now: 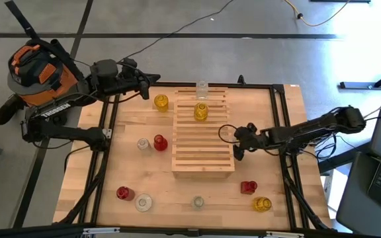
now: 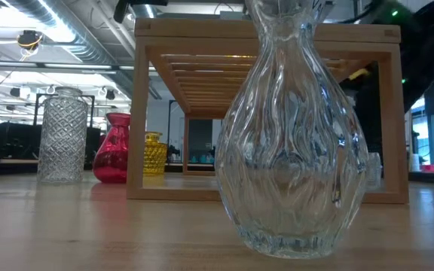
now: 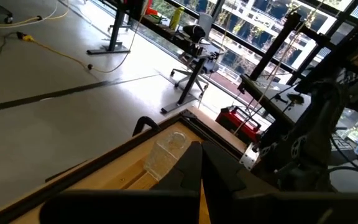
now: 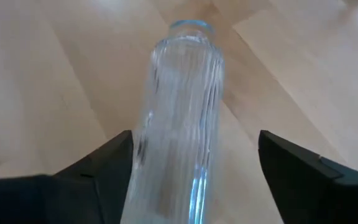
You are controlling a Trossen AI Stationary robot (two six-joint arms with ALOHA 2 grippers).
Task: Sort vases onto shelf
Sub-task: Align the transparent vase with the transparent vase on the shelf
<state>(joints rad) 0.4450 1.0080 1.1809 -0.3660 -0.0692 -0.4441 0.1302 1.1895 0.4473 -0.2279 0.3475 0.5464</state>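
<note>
- Meanwhile, the left tool (image 1: 152,78) sits pinched shut and empty-handed at the far-left corner of the surface (image 1: 131,172), near a yellow vase (image 1: 161,102).
- Centre: the slatted shelf (image 1: 204,149) carries a second yellow vase (image 1: 201,112); a clear vase (image 1: 202,88) stands at its far edge.
- Right: the right tool (image 1: 233,141) hovers just beside the shelf, fingers (image 4: 110,162) spread wide around a ribbed clear vase (image 4: 179,112), not gripping it.

Yellow vase (image 1: 201,111) upright on slatted wooden shelf (image 1: 204,155).
</note>
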